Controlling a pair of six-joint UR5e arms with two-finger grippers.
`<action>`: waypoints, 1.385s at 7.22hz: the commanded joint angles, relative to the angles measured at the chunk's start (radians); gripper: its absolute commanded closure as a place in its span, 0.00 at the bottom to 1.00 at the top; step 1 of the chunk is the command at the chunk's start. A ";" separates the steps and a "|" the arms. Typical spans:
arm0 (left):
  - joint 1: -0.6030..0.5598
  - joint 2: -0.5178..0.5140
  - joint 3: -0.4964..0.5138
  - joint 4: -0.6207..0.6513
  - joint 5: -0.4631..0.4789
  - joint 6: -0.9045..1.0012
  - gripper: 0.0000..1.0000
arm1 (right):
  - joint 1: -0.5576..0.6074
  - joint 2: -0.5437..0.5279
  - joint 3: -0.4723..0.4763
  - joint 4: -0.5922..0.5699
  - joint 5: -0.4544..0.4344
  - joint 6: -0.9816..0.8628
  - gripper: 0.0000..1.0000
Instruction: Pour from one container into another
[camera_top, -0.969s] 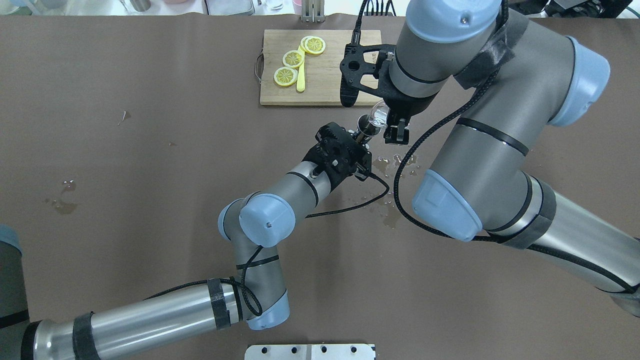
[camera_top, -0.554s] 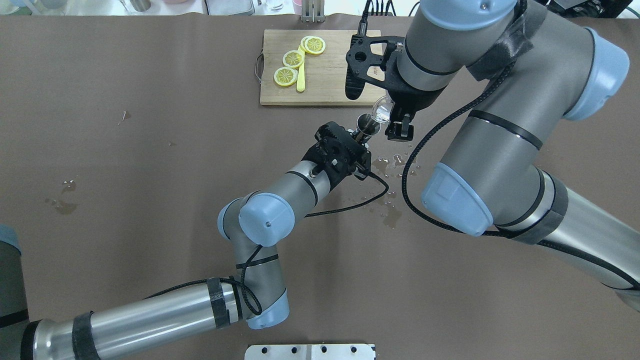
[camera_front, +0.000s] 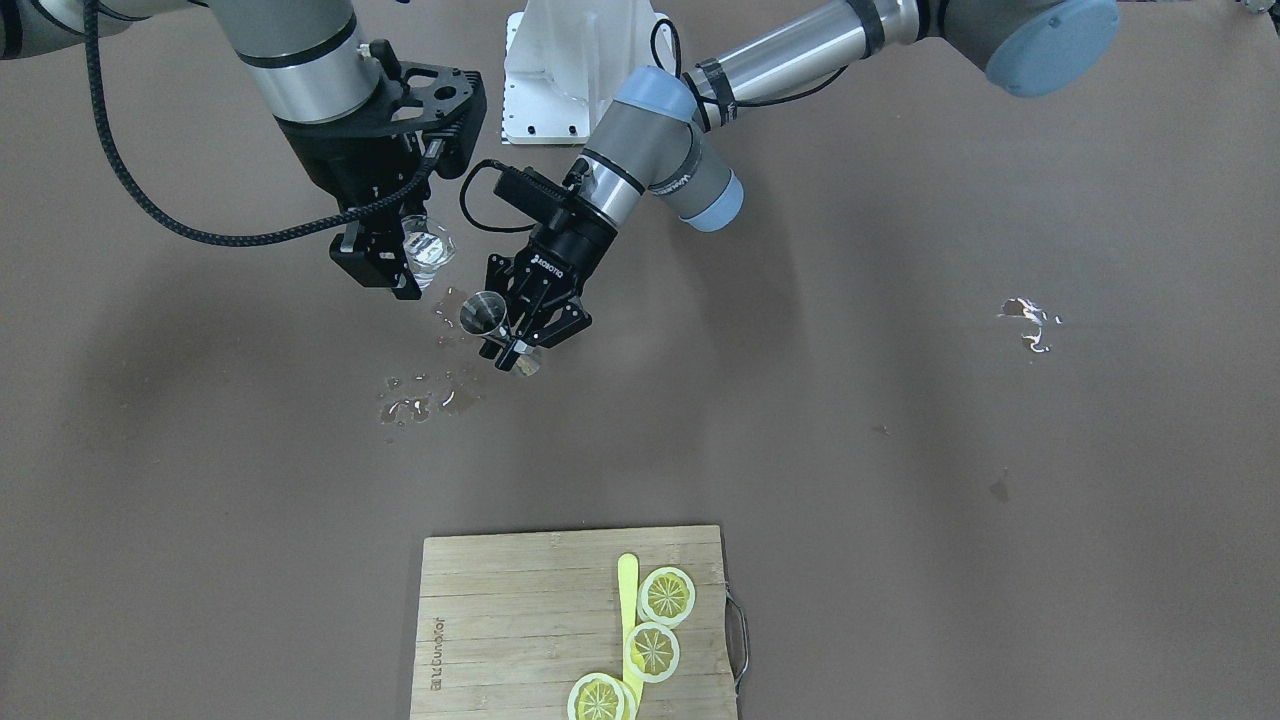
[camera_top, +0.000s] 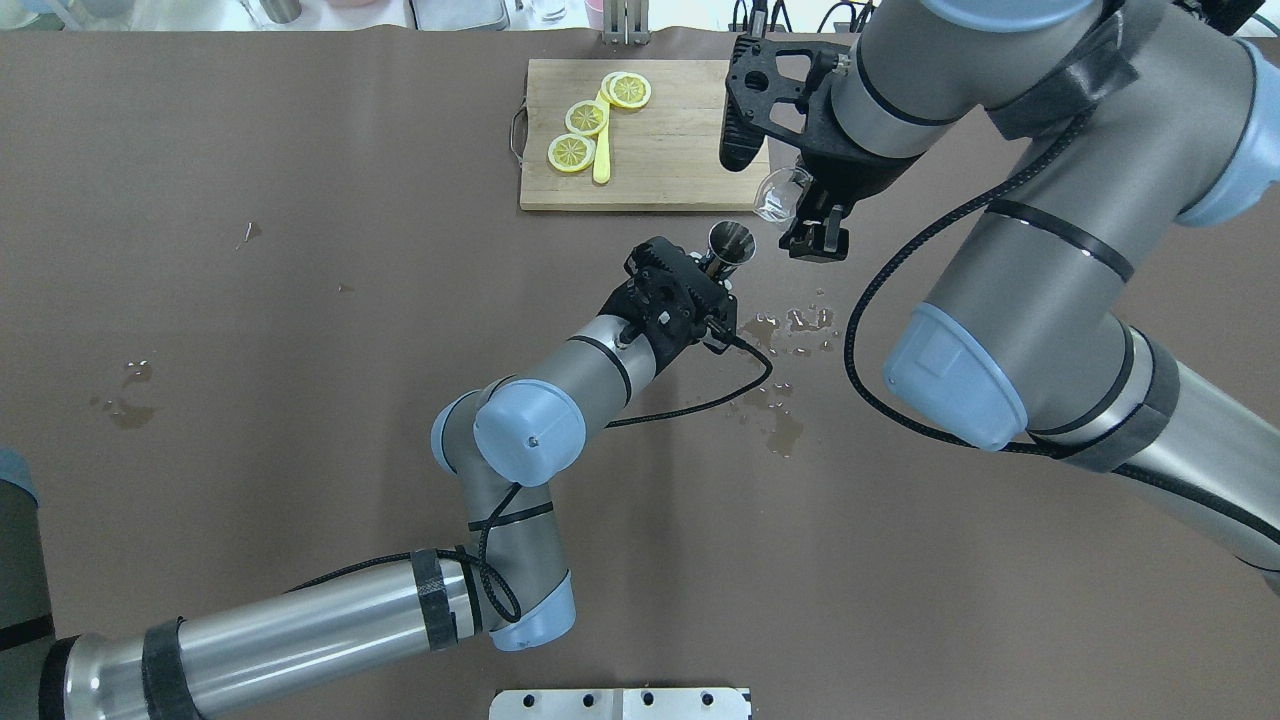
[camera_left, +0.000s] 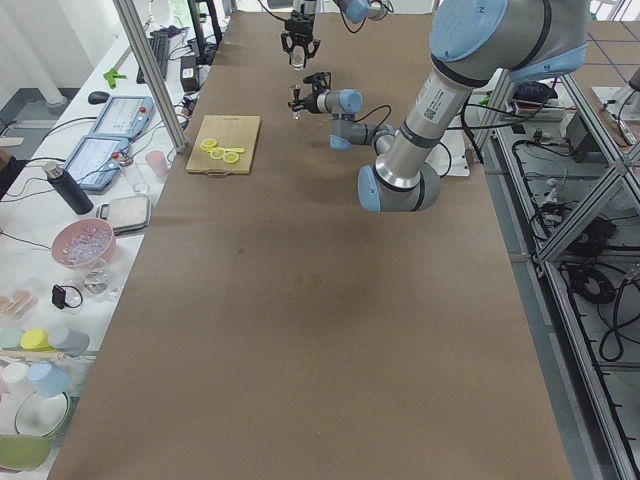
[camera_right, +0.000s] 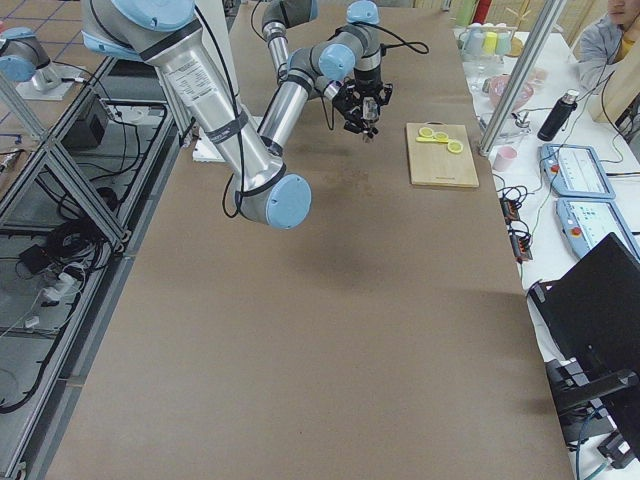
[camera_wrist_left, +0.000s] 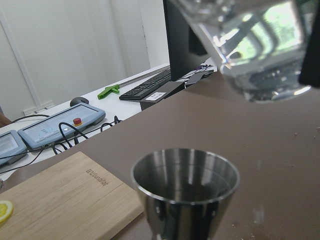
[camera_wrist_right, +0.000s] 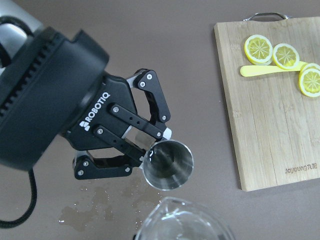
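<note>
ROBOTIQ-branded left gripper (camera_wrist_right: 150, 148) clenched on steel jigger (camera_wrist_right: 168, 165), right gripper (camera_top: 805, 215) grasping tilted clear tumbler (camera_top: 778, 193), drops (camera_top: 795, 322) on desk (camera_top: 300, 400).

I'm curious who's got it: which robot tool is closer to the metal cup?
Left. The left tool grips the metal cup; the right tool, holding the glass, sits apart beside it.

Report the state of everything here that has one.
glass tumbler: lifted, gripped by right gripper, beside the jigger
jigger: upright, gripped by left gripper
right gripper: shut on glass tumbler
left gripper: shut on jigger
lemon slices: lying on cutting board
table: wet with puddles
</note>
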 joint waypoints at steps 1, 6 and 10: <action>-0.050 0.023 0.005 -0.001 0.035 0.001 1.00 | 0.045 -0.080 0.015 0.122 0.064 0.001 1.00; -0.268 0.085 -0.065 -0.007 -0.107 -0.002 1.00 | 0.104 -0.341 -0.001 0.534 0.161 0.064 1.00; -0.282 0.252 -0.192 -0.055 -0.207 -0.004 1.00 | 0.122 -0.436 -0.085 0.887 0.190 0.330 1.00</action>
